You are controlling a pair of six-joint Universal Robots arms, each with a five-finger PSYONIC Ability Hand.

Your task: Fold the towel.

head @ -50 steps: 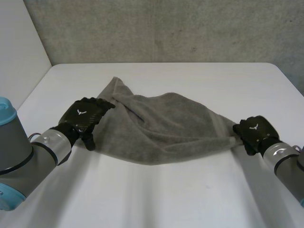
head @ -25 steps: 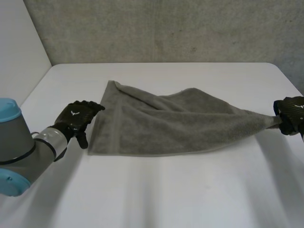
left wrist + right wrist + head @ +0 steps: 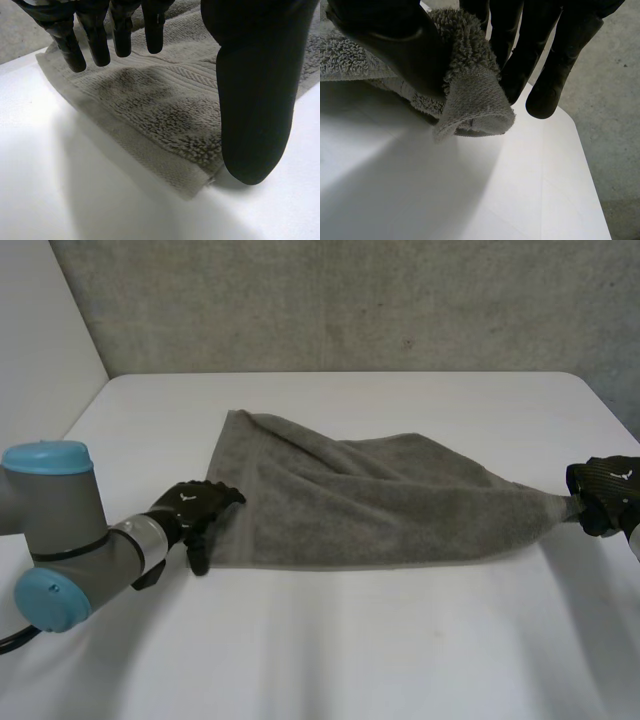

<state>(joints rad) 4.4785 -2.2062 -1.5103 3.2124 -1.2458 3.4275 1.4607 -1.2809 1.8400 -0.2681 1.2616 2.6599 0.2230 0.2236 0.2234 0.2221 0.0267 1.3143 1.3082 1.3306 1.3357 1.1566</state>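
A grey towel point(image 3: 370, 500) lies stretched across the white table point(image 3: 320, 640), rumpled along its far side and drawn to a point at its right end. My left hand point(image 3: 195, 508) hovers open over the towel's near left corner point(image 3: 165, 130), fingers point(image 3: 120, 30) spread above the cloth and thumb point(image 3: 255, 100) just past the hem, gripping nothing. My right hand point(image 3: 603, 492) is at the table's right edge, shut on the towel's right corner point(image 3: 470, 95), which is bunched between thumb and fingers point(image 3: 555, 75).
A grey wall point(image 3: 350, 300) rises behind the table's far edge. The right edge of the table point(image 3: 580, 165) runs close beside my right hand. Bare tabletop spreads in front of the towel.
The right hand has pulled its corner out to the right, stretching the towel flatter. The left hand has come down to the near left corner.
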